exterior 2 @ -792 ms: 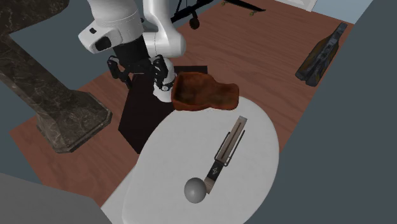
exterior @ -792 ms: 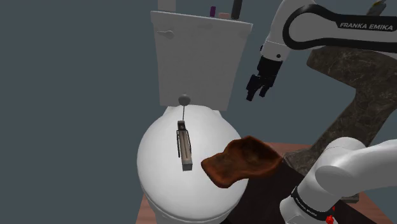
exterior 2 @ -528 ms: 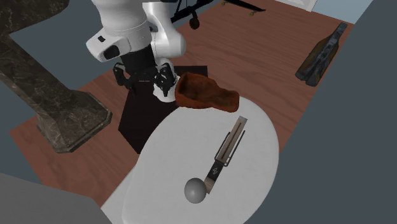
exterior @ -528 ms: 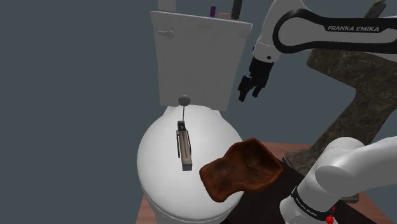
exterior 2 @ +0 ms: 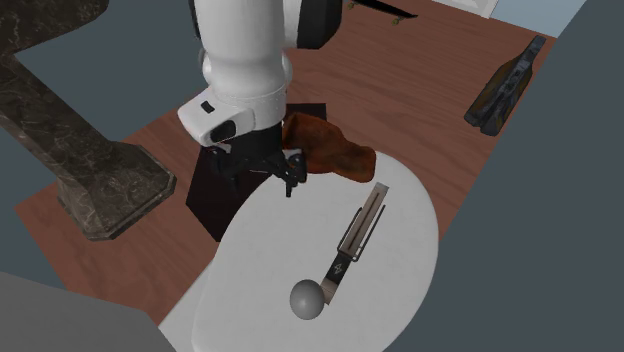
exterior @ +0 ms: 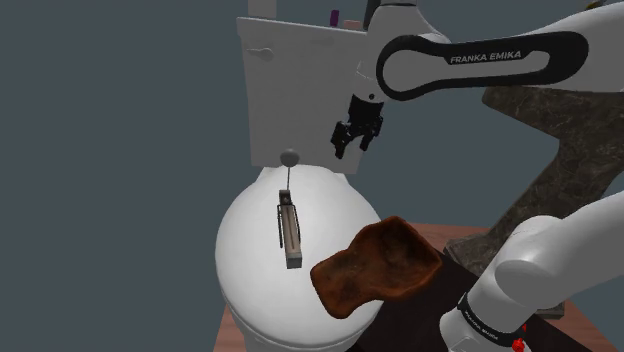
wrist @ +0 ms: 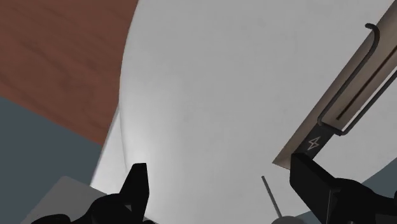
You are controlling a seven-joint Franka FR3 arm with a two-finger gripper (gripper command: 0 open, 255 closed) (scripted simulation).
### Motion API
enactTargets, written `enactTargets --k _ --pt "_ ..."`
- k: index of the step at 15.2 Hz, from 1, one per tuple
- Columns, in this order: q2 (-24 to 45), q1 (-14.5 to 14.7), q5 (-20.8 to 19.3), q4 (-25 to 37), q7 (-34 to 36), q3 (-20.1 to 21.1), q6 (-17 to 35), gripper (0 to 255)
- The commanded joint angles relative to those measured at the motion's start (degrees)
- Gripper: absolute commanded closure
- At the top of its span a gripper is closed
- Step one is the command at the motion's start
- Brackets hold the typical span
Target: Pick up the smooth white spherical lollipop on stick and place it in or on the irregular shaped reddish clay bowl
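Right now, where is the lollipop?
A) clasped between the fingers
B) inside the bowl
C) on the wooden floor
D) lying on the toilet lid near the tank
D: the lollipop lies on the white lid by the tank, apart from the bowl and the open fingers.

Under the matt black gripper (wrist: 220,167), the toilet lid (wrist: 210,95) is smooth, white and softly matt. The clip (wrist: 337,108) near one finger is brushed grey metal. The lollipop (exterior 2: 306,299) is smooth and grey. Behind the hand, the bowl (exterior: 380,265) is rough, mottled reddish-brown clay, and the floor (wrist: 57,51) is reddish grained wood.
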Motion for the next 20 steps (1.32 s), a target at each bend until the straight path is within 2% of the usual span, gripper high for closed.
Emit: enactTargets --k 1,8,13,20 --pt "4.00 -0.49 -1.74 2.42 2.88 2.09 2.35 0" --pt "19.04 -1.61 -11.83 14.01 14.68 8.77 6.29 0" --pt "30.94 -0.16 -21.68 25.13 23.23 11.37 5.32 0" --pt "33.07 -0.43 -23.30 22.61 24.24 10.59 9.75 0"
